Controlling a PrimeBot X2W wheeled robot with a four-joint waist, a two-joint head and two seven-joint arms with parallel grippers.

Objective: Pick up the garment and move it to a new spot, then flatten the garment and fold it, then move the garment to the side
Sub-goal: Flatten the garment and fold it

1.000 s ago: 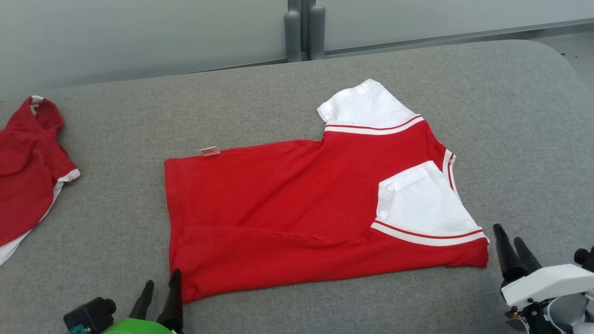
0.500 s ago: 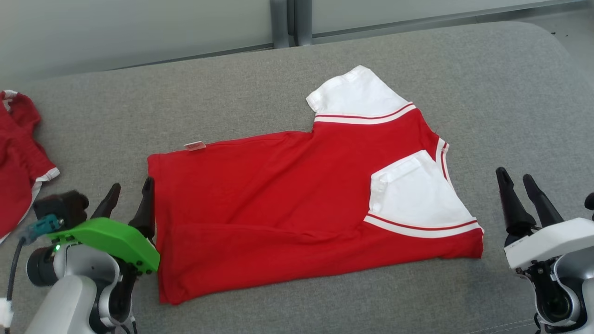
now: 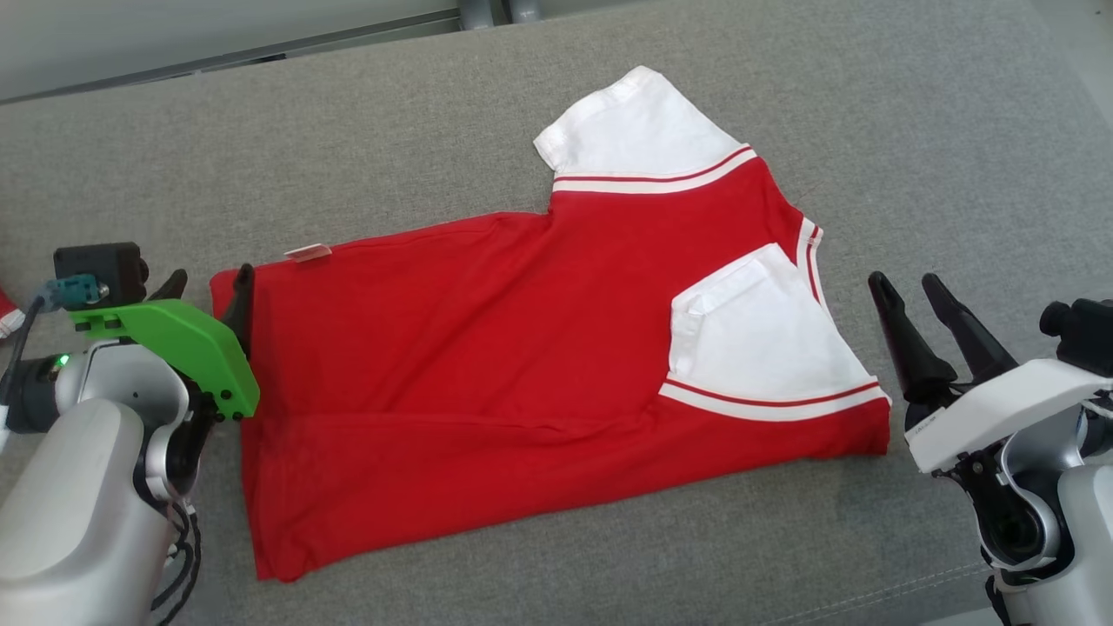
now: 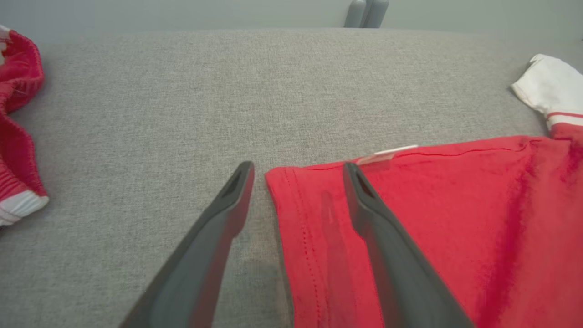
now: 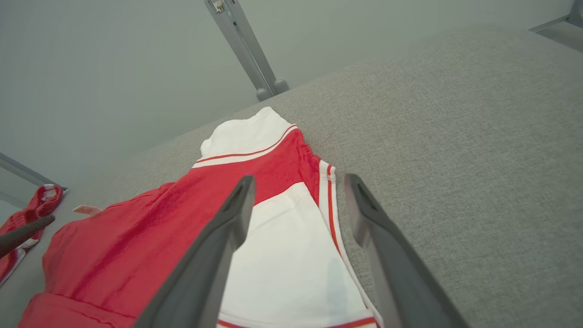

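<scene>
Left end effector, fingers spread and empty, has advanced along the garment's hem edge to its far hem corner. One finger is over the red cloth near the small label, the other off the edge over the table. The right end effector, likewise spread and empty, has come up just beside the garment's collar edge, next to the white sleeve folded onto the body. Judged: flattening looks done and both are lining up a grasp for the next fold. Garment lies flat on the table between the two end effectors: red knit, stitched hem, white red-striped sleeves, soft ridge along its near side; table cover is coarse grey weave.
</scene>
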